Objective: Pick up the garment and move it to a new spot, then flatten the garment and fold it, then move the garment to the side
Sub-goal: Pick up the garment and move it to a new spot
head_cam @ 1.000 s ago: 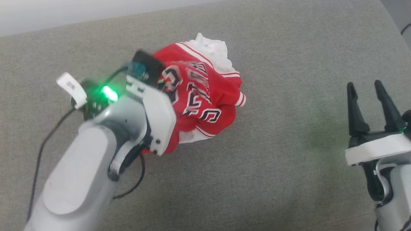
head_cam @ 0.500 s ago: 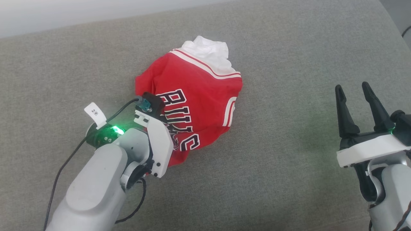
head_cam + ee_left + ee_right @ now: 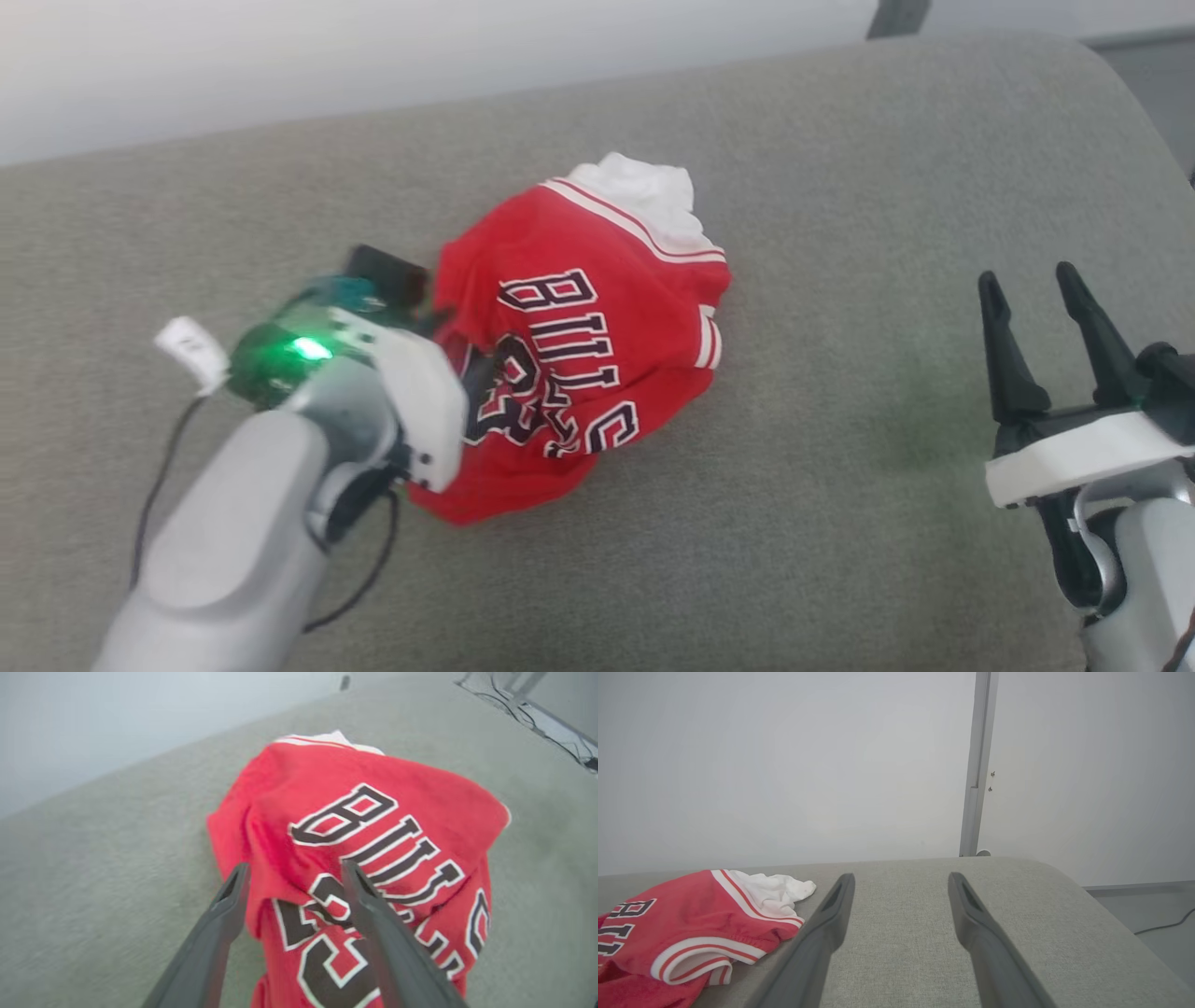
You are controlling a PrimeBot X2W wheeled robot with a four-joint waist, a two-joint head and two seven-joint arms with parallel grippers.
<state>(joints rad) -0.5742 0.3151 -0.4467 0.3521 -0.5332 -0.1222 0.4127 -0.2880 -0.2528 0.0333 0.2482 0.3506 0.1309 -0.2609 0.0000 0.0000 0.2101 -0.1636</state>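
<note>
1. i see the garment [image 3: 579, 345] lying in a crumpled heap on the grey cushion [image 3: 840, 485], a little left of the middle of the head view. its red body faces up. "bulls" is readable, but the number under it is creased and i can only half make it out.
2. a bunched white sleeve [image 3: 644, 182] pokes out at the far end of the heap, with striped trim [image 3: 635, 224] along it. the rest of the shirt is tucked under itself and i cannot see it.
3. in the left wrist view the left gripper [image 3: 295, 865] has its two dark fingers [image 3: 224, 914] standing apart, not clamped. one runs beside the garment's edge and the other crosses over the lettering, with a ridge of red cloth between them. that view is soft, so i cannot tell whether the tips touch the cloth.
4. in the head view the left wrist's white housing [image 3: 425, 411] covers those fingers and the near left corner of the garment. a green light [image 3: 303, 350] glows on the wrist, and the print on the white tag [image 3: 191, 347] beside it is too blurred to read.
5. the right gripper [image 3: 1027, 276] sits at the lower right, well apart from the garment. its fingers are spread with nothing between them, and its arm is cut off by the frame edge.
6. in the right wrist view the garment is at the lower left, cropped by the frame, and only a few letters show. a pale wall [image 3: 784, 765] and an upright post [image 3: 978, 765] stand behind the cushion.
</note>
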